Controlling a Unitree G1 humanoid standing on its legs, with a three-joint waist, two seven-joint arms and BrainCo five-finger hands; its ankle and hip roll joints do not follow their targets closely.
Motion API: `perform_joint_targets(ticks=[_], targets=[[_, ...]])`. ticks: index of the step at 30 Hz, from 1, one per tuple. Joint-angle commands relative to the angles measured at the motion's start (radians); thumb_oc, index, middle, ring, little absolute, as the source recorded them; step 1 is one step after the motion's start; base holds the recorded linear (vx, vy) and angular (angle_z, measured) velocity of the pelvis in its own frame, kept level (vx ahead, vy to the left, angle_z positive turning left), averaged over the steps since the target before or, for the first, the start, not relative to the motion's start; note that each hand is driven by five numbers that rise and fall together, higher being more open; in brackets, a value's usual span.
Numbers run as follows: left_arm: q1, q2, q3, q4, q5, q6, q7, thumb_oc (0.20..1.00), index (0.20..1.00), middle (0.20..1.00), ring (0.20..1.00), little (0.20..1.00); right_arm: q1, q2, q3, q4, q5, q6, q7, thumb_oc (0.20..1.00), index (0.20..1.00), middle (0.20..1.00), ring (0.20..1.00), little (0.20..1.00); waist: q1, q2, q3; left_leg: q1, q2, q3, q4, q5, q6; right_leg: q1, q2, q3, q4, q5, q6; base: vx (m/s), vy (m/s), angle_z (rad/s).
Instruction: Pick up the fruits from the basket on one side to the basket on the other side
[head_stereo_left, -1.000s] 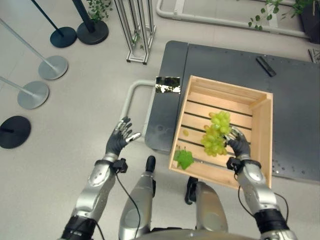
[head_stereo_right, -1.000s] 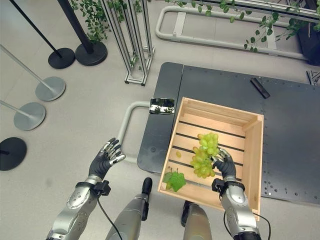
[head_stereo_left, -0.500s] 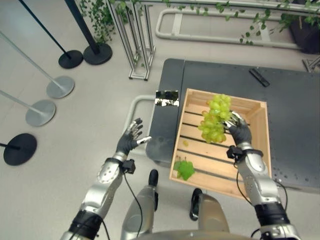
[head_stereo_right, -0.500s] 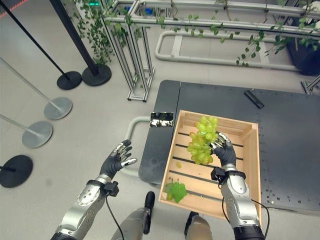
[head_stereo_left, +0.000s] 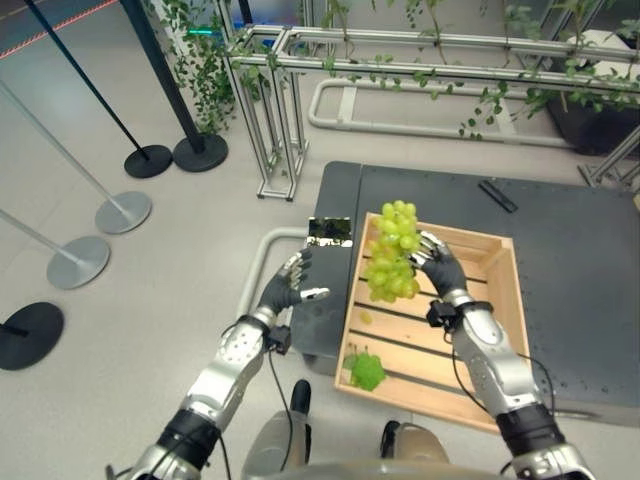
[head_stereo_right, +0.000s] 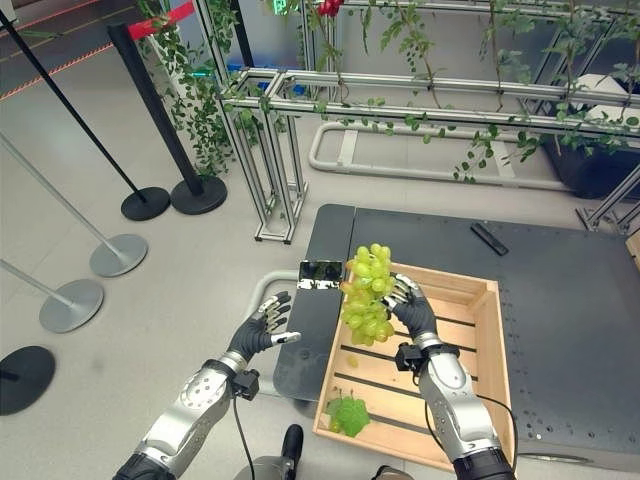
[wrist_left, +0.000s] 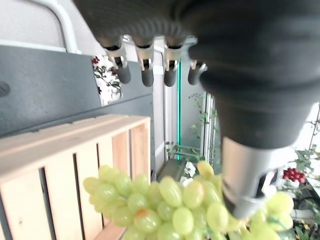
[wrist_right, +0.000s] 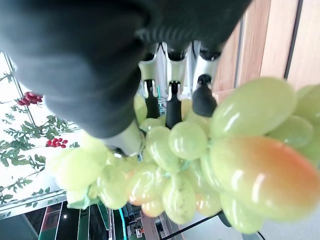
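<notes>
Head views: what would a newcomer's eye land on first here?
The green grapes, gripped in the right hand and held up above the left edge of the wooden crate. Next, the open left hand raised just left of them, beside the dark table. A green leaf lies in the crate's near left corner.

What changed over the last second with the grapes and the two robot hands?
The right robot hand, shut on the grape bunch, lifted it out of the wooden crate and toward its left edge. The left robot hand stayed open and rose toward the grapes. The leaf and loose grape stayed in the crate.
</notes>
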Motion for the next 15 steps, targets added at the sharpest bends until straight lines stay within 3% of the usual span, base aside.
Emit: perform_joint_targets(ticks=[1, 15], targets=[[-0.061, -0.026, -0.040, 0.013, 0.043, -0.037, -0.013, 1.000, 1.000, 1.000, 1.000, 1.000, -0.078, 0.024, 0.026, -0.033, 0.012, -0.043, 0.032, 0.200, 0.200, 0.200, 0.200, 0.200, -0.027, -0.006, -0.051, 0.039, -0.012, -0.005, -0.074, -0.078, 0.025, -0.001, -0.039, -0.022, -0.024, 0.022, 0.039, 0.05, -0.023, 0.00], [-0.136, -0.078, -0.116, 0.035, 0.008, -0.056, 0.054, 1.000, 1.000, 1.000, 1.000, 1.000, -0.114, 0.075, 0.171, 0.003, 0.027, -0.033, 0.042, 0.200, 0.200, 0.200, 0.200, 0.200, -0.029, -0.005, -0.090, 0.072, 0.002, -0.004, -0.094, -0.082, 0.018, 0.044, -0.033, -0.038, -0.052, 0.020, 0.039, 0.02, -0.011, 0.01]])
